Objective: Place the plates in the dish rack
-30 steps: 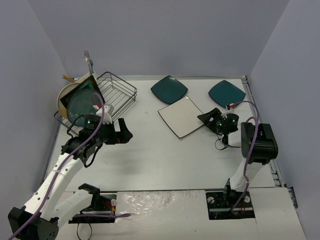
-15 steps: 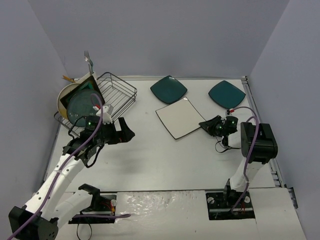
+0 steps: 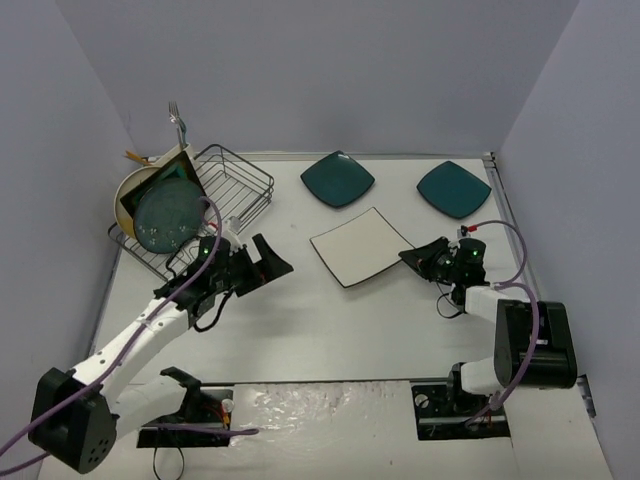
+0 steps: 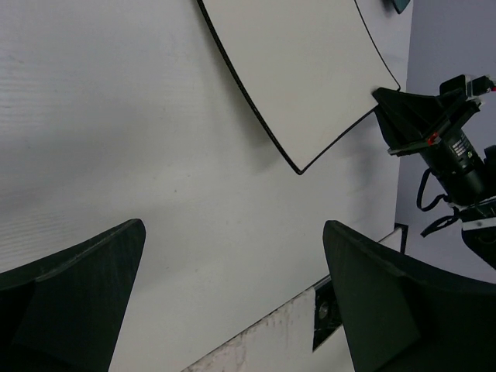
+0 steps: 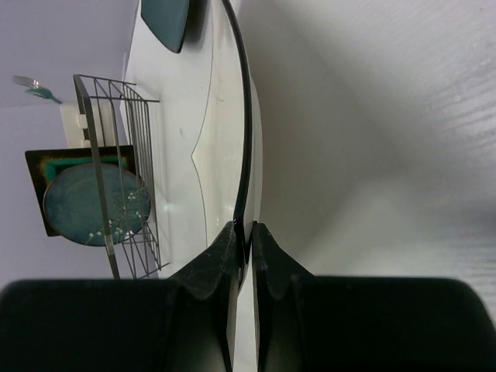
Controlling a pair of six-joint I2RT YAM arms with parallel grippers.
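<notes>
Right gripper (image 3: 412,257): clenched on the white square plate with a dark rim (image 3: 358,245), at the corner farthest from the black wire dish rack (image 3: 243,182).
Left gripper (image 3: 262,267): fingers spread, holding nothing, just right of the rack.
Loaded: 3 plates upright in the rack (round grey-blue plate (image 3: 163,221) in front).
Waiting: 2 dark teal rounded-square plates, first teal plate (image 3: 338,178) and second teal plate (image 3: 453,188), both right of the rack.
Risk: the thin corner pinch may let the white plate pivot or slip when lifted.

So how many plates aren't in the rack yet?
3: a dark teal plate far centre, a second teal plate far right, and the white square plate mid-table, its corner in the right pincer.
</notes>
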